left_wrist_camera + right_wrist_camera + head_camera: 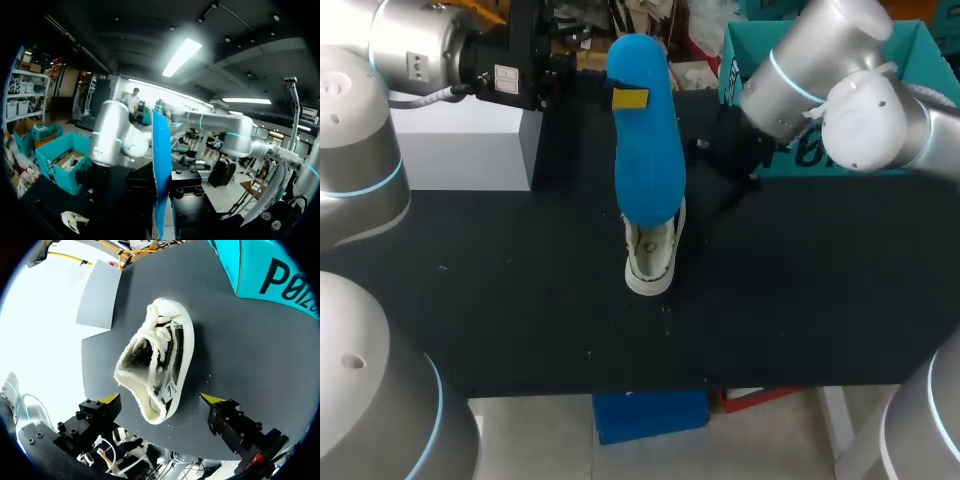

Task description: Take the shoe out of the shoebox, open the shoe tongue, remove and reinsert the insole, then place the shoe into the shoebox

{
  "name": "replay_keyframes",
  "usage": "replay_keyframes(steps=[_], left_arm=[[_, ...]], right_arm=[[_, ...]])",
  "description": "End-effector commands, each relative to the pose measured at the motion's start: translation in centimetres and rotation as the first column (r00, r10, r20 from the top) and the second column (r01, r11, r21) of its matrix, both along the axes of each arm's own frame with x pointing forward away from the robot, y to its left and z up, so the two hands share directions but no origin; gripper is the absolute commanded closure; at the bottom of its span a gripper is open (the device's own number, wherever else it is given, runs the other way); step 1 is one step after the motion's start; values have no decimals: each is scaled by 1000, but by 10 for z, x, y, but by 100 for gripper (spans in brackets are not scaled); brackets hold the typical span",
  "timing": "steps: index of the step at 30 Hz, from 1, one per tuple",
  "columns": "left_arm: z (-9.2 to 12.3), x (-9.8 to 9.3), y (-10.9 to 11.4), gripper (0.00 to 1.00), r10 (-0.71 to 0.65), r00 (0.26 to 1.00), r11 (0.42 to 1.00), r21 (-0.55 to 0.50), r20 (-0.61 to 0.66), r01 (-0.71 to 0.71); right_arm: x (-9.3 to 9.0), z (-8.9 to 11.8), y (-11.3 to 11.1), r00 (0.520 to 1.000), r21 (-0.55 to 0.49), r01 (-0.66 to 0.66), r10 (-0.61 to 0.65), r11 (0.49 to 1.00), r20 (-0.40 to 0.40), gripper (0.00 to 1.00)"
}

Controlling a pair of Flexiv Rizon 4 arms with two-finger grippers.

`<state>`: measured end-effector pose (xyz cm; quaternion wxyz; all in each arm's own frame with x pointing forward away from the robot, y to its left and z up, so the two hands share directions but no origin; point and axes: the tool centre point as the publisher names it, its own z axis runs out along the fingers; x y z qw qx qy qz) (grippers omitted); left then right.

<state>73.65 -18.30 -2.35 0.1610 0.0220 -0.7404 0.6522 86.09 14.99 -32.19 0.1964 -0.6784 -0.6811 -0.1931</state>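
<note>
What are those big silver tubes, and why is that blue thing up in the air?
Those are two robot arms. One picture looks down on the table from above. The other two come from little cameras on each arm's wrist. The left pincer is pinching a blue insole, the soft pad from inside a shoe, and holding it up. The shoe lies on the table. The right pincer is open and points down at the shoe. The teal shoebox sits at the table's far side.
</note>
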Motion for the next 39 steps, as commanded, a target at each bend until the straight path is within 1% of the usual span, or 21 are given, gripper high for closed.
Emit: replay_keyframes(steps=[1, 15, 17, 19, 21, 23, 27, 30, 39], left_arm=[[-1, -1, -1, 100, 3, 1000, 1000, 2, 0, -3], [-1, -1, -1, 100, 3, 1000, 1000, 2, 0, -3], [-1, -1, -1, 100, 3, 1000, 1000, 2, 0, -3], [-1, -1, -1, 100, 3, 1000, 1000, 2, 0, -3], [-1, -1, -1, 100, 3, 1000, 1000, 2, 0, -3], [-1, -1, -1, 100, 3, 1000, 1000, 2, 0, -3], [-1, -1, -1, 100, 3, 1000, 1000, 2, 0, -3], [-1, -1, -1, 100, 3, 1000, 1000, 2, 0, -3], [-1, -1, -1, 100, 3, 1000, 1000, 2, 0, -3]], right_arm=[[-17, 14, -18, 994, 274, 8, -37, 962, 99, 0], [-17, 14, -18, 994, 274, 8, -37, 962, 99, 0], [-21, 14, -24, 994, 356, 20, -57, 934, 94, 0], [-24, 17, -28, 994, 473, 23, -73, 881, 87, 0], [-24, 20, -31, 992, 498, 28, -83, 867, 90, 0], [-24, 23, -33, 992, 563, 20, -89, 826, 95, 0], [-23, 29, -35, 990, 608, 15, -97, 793, 102, 0], [-21, 33, -34, 989, 661, 10, -105, 751, 105, 0], [-15, 43, -31, 987, 657, -4, -104, 754, 125, 0]])
